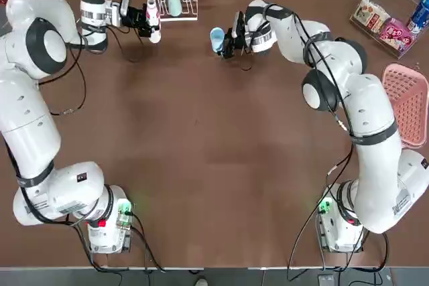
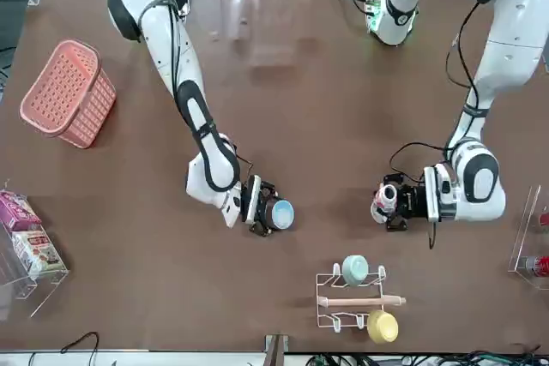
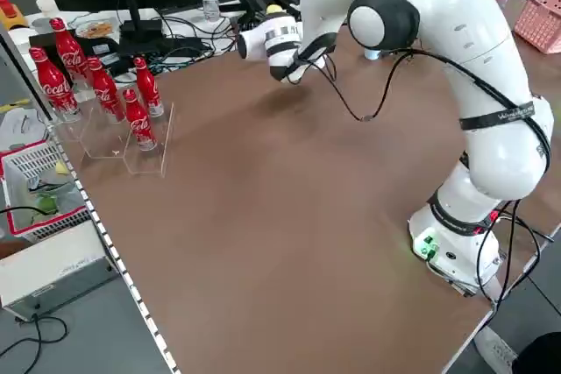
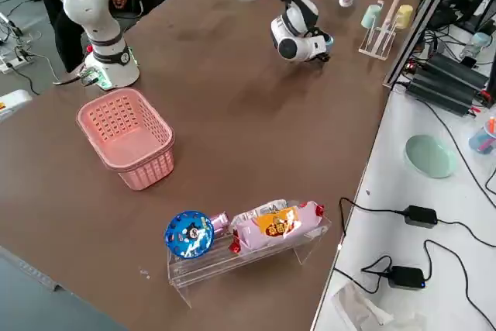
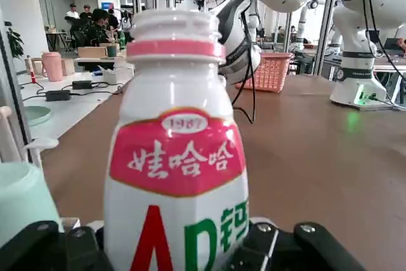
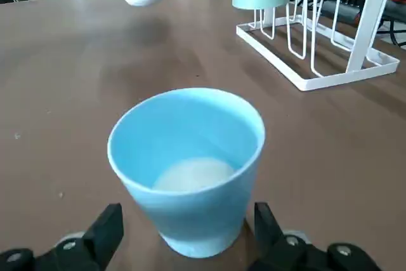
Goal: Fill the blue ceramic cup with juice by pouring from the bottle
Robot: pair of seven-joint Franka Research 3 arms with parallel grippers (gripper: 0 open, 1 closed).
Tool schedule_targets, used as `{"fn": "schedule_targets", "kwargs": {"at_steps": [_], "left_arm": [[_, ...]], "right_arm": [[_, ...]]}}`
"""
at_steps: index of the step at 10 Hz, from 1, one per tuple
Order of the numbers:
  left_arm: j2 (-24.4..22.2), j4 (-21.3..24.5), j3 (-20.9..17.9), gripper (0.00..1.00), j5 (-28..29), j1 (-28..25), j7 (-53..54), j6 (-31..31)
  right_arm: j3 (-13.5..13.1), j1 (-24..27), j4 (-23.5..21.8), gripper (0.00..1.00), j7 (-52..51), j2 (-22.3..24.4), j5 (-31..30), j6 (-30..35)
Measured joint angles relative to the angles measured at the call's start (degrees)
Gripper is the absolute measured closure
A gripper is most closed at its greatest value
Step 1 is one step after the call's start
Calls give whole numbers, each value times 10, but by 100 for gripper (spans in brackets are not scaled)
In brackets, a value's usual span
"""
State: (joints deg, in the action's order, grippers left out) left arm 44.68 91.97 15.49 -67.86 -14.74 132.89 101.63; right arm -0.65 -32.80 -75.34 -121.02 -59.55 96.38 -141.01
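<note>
The left gripper clasps the upright bottle near the cup rack. The right gripper, fingers parted, brackets the blue ceramic cup mid-table. Likely best: close the right gripper on the cup.

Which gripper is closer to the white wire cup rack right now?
Left. The left gripper, around the small white plastic bottle, stands right beside the white wire cup rack. The right gripper sits farther off along the table, flanking the light blue ceramic cup.
</note>
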Motion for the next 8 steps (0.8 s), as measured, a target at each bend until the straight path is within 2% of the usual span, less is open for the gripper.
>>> {"fn": "schedule_targets", "kwargs": {"at_steps": [1,4,8], "left_arm": [[-12,9,0,57,-1,16,-8,24],[-46,26,-1,57,-1,63,-84,93],[-54,13,-15,58,-3,123,-141,177]], "right_arm": [[0,0,1,22,0,-1,0,0],[0,0,6,27,0,-5,0,-2],[0,0,6,33,0,-5,0,-3]]}}
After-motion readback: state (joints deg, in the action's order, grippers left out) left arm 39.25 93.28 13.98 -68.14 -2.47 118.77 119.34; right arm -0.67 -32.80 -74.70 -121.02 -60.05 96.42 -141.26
